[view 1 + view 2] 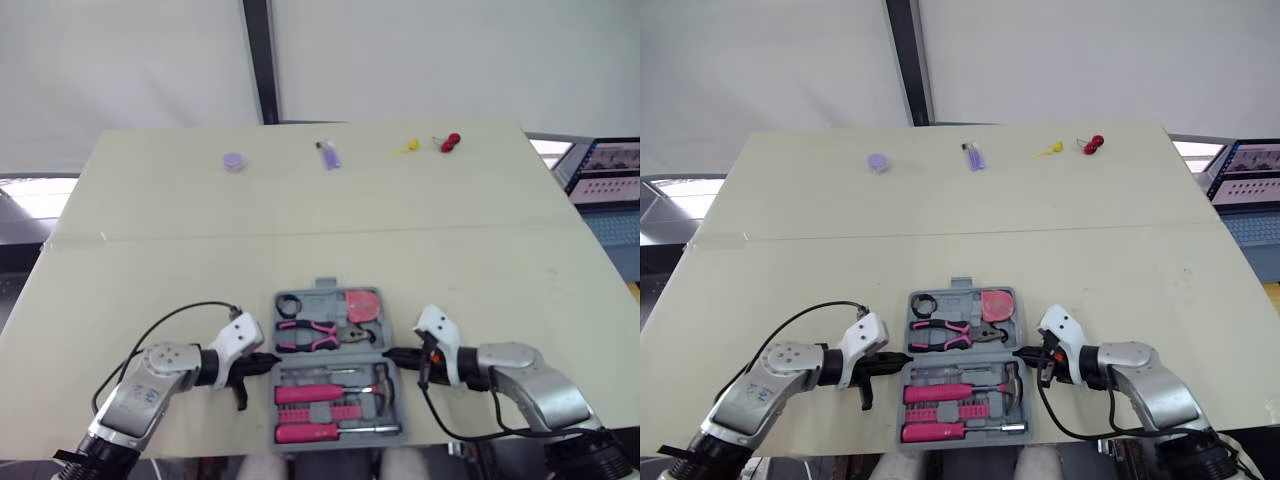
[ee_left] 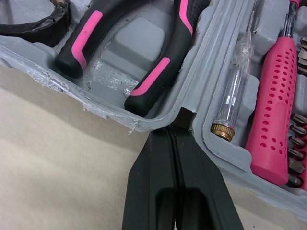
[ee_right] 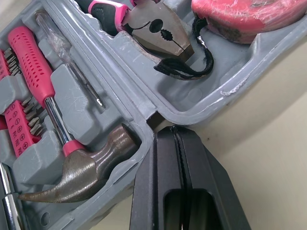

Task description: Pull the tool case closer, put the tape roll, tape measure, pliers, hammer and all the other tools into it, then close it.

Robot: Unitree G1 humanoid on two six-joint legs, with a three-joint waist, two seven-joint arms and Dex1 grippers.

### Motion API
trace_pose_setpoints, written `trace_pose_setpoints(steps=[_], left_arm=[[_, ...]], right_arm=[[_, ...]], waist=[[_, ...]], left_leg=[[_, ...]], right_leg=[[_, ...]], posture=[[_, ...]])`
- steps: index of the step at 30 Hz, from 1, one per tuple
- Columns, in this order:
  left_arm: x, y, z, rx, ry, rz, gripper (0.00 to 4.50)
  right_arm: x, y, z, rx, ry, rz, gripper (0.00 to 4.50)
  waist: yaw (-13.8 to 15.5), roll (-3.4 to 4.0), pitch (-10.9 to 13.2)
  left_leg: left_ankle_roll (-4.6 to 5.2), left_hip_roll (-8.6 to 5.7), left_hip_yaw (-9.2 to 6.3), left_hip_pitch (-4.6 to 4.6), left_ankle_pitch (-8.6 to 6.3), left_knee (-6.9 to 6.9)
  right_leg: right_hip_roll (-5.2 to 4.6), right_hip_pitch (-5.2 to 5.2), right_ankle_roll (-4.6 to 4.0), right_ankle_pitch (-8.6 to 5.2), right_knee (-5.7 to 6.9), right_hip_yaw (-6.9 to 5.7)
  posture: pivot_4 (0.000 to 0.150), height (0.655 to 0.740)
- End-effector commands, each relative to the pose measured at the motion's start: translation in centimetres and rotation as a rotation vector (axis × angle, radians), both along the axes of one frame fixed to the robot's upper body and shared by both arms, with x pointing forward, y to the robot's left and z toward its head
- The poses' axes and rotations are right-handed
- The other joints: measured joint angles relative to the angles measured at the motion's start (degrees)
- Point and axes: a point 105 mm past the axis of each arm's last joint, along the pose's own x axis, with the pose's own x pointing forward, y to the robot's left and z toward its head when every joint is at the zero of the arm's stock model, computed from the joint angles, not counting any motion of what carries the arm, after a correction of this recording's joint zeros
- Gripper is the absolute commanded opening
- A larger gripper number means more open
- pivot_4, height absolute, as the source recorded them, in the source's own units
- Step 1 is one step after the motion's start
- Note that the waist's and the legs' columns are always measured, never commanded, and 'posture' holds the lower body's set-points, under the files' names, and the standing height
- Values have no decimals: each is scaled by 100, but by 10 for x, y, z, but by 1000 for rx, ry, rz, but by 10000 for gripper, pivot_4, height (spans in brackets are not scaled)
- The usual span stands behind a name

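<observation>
At lower centre, our left end effector (image 1: 270,361) and right end effector (image 1: 391,353), fingers pressed together, touch the hinge ends of the open tool case (image 1: 326,288).

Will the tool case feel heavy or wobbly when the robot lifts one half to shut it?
Probably heavy for its size: the tool case holds a metal-headed hammer and pliers. Its thin grey plastic rim looks torn, so it may flex. Tools might slip out as a half tilts.
</observation>
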Motion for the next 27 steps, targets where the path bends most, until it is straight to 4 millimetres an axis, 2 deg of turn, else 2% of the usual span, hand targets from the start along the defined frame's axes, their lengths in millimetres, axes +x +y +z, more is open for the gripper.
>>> trace_pose_setpoints(steps=[1, 18, 24, 27], left_arm=[[-25, -11, -21, -5, 125, -69, 0], [-27, -10, -22, 5, 127, -68, 0], [-20, 0, -16, 18, 94, -32, 0], [-15, 16, -8, 34, 70, -2, 0]], right_arm=[[-9, 18, 12, 71, -14, 84, 350], [-7, 18, 12, 69, -19, 74, 350], [1, 3, 19, 55, -47, 34, 350], [3, -14, 26, 36, -39, 21, 350]], waist=[[-1, 0, 0], [-5, 1, -1], [-6, 1, -1], [-9, 1, 0]], left_leg=[[0, 0, 0, 0, 0, 0], [0, 0, 1, 1, 0, -2], [0, 0, 1, 1, 0, -2], [0, 0, 2, 0, 0, -2]], right_leg=[[0, 0, 0, 0, 0, 0], [0, 0, 0, 0, 0, 0], [0, 0, 0, 0, 0, 0], [0, -2, 0, 0, -1, 0]], posture=[[1500, 7400], [1500, 7400], [1500, 7400], [1500, 7400]])
